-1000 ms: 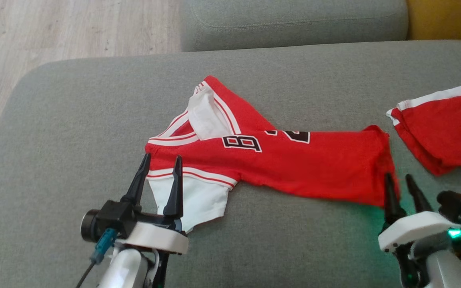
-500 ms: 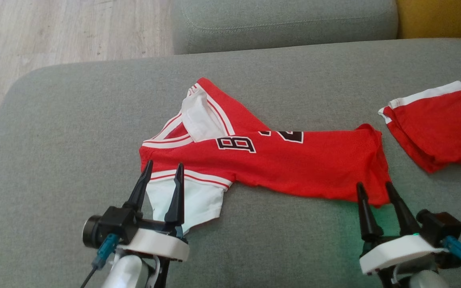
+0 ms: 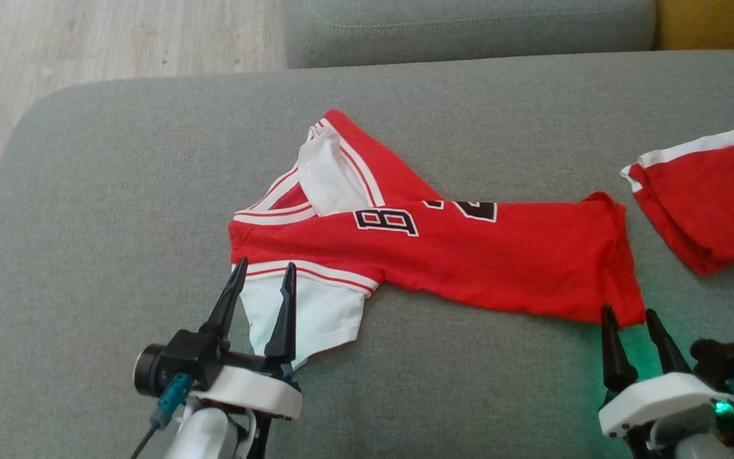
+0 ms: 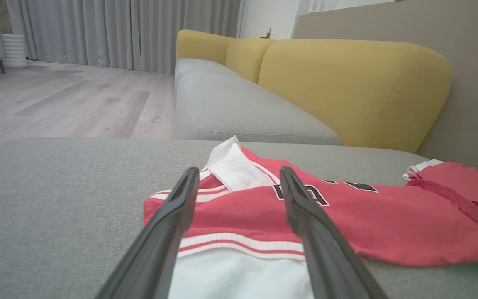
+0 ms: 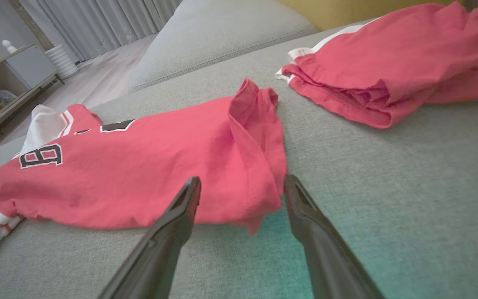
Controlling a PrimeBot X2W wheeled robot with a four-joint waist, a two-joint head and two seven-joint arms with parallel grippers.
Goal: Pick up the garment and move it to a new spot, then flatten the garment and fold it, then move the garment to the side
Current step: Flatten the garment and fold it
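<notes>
Right end effector (image 3: pixel 628 311), wider now and off the hem of the red jersey (image 3: pixel 501 261); left end effector (image 3: pixel 266 262) still open.

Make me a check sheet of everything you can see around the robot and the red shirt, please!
Surface: grey sofa cushion, smooth.
Job's things: red jersey lying folded over itself, white sleeve nearest the robot.
Clutter: second red garment at the right, apart from the jersey.
Grippers: left gripper open above the white sleeve; right gripper open at the jersey's right end, holding nothing.
Cables: blue plug with dark cable at the left wrist.
Surroundings: wooden floor, yellow backrests, grey curtains.
</notes>
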